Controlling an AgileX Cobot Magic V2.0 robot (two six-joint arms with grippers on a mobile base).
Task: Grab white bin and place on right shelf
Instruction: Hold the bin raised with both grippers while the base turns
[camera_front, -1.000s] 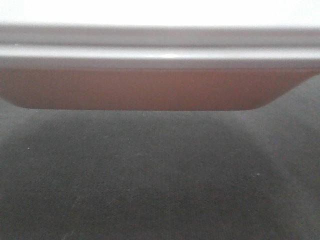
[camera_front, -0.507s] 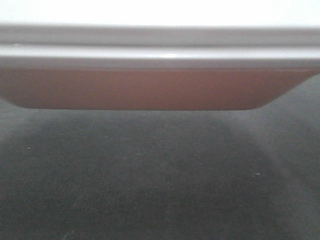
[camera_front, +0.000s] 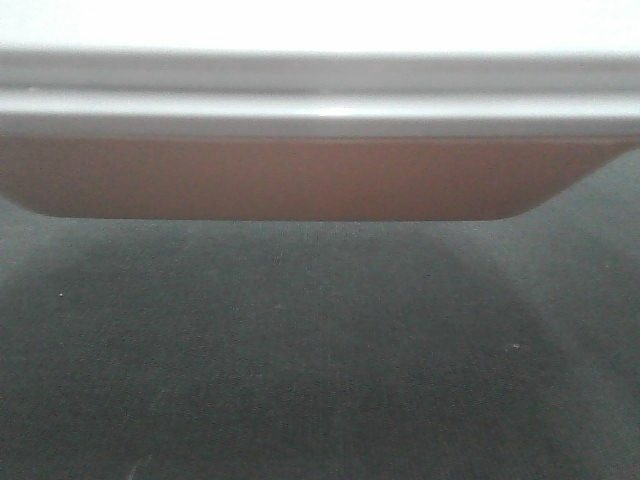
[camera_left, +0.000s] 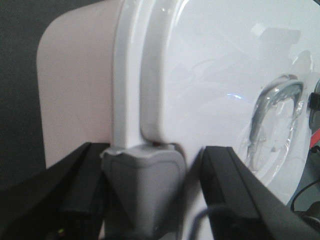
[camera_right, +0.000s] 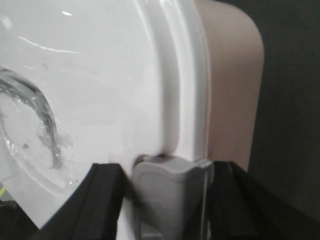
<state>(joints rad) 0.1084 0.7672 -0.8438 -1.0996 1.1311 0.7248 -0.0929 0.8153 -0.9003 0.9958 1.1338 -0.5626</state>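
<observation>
At white bin (camera_left: 210, 75) ends: L claw (camera_left: 152, 150), R claw (camera_right: 167, 167) each clamped on it.

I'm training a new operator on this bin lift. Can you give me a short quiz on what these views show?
1. True or false: the white bin has its lid off.
2. What sits between the fingers of the left gripper? A) a grey latch B) a bottle C) nothing
3. Which wrist view shows the recessed handle at its left edge?
Key: 1 false; 2 A; 3 right wrist.
</observation>
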